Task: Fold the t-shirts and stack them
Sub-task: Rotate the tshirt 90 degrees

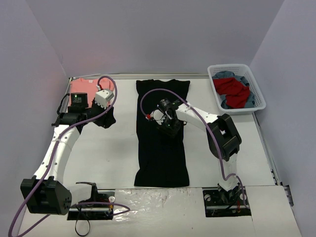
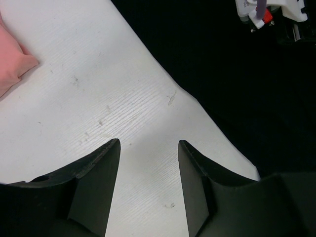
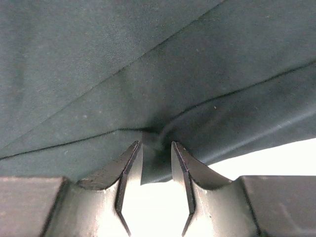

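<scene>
The black t-shirt (image 1: 163, 153) lies as a long narrow strip down the middle of the table, its collar end at the back. My right gripper (image 1: 170, 127) is down on its middle; in the right wrist view the jaws (image 3: 155, 144) stand close together with a pinched fold of the black cloth (image 3: 148, 74) between them. My left gripper (image 1: 106, 120) is open and empty over bare table (image 2: 123, 98), left of the shirt's edge (image 2: 237, 89). The salmon-pink t-shirt (image 1: 81, 87) lies folded at the back left; its corner shows in the left wrist view (image 2: 12, 66).
A white basket (image 1: 257, 91) at the back right holds red and blue clothes (image 1: 234, 91). Purple walls close in the back and sides. The right arm's wrist (image 2: 271, 12) shows at the top of the left wrist view.
</scene>
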Motion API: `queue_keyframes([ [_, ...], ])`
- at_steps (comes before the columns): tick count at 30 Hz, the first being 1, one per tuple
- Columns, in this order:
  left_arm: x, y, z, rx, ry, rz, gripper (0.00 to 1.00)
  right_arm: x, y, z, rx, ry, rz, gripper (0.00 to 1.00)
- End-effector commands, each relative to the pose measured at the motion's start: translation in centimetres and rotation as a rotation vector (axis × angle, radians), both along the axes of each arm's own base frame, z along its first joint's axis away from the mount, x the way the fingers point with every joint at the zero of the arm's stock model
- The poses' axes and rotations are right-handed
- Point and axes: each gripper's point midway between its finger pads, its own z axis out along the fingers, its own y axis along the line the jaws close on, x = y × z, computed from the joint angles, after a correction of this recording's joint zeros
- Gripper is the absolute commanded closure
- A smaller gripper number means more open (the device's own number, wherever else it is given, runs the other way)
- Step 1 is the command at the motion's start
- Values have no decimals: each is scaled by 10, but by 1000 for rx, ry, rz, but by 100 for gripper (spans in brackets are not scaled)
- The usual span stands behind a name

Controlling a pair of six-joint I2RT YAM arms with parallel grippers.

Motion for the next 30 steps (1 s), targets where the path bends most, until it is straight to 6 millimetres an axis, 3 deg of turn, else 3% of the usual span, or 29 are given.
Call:
queue_keyframes([
  [1, 0, -2, 17, -13, -69, -14, 51, -13, -9, -10, -45, 68, 10, 73],
  [7, 0, -2, 18, -14, -72, -15, 51, -14, -9, -17, -56, 84, 14, 72],
  [12, 0, -1, 18, -13, -74, -12, 51, -12, -8, -12, -50, 70, 12, 100],
  [30, 0, -2, 20, -16, -78, -15, 51, -27, 0, 21, 12, 62, 59, 100],
])
